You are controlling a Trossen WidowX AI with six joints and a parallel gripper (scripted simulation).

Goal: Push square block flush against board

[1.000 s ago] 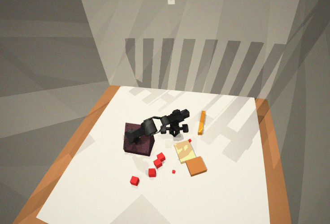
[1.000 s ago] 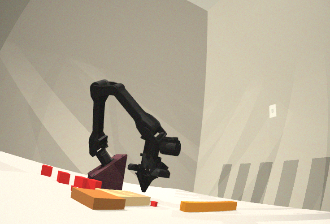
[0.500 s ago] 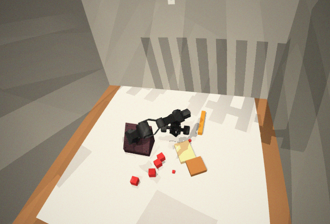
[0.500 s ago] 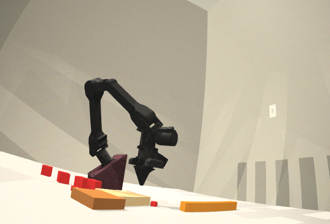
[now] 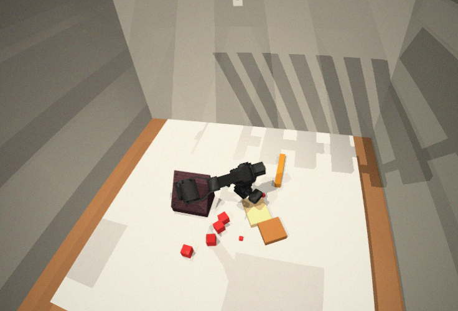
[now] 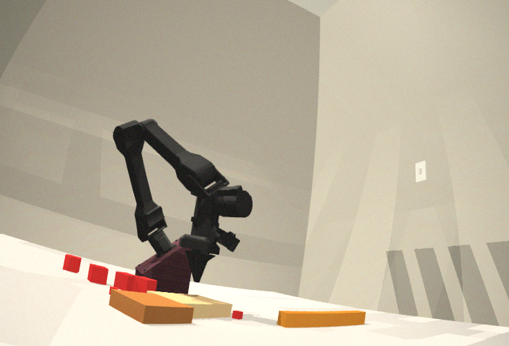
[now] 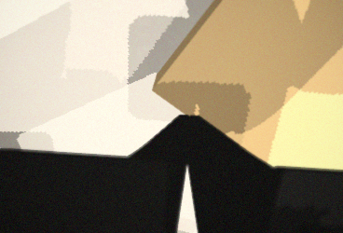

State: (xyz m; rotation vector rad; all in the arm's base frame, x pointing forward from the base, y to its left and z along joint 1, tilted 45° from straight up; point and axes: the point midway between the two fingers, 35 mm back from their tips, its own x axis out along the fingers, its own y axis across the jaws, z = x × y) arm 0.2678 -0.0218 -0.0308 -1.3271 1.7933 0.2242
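The orange-brown square block lies flat at the near end of the pale yellow board. Their facing edges look parallel and touching or nearly so. In the top view the block sits shifted to the right, so their side edges are not even. My gripper is shut and empty, pointing down. Its tips are above the table near the board's far end, and overlap a board corner in the wrist view. In the top view the arm hides the tips.
A small red cube lies by the board's far end. An orange bar lies beyond it. Several red cubes lie on the side toward the dark arm base. Another small red cube lies left of the block.
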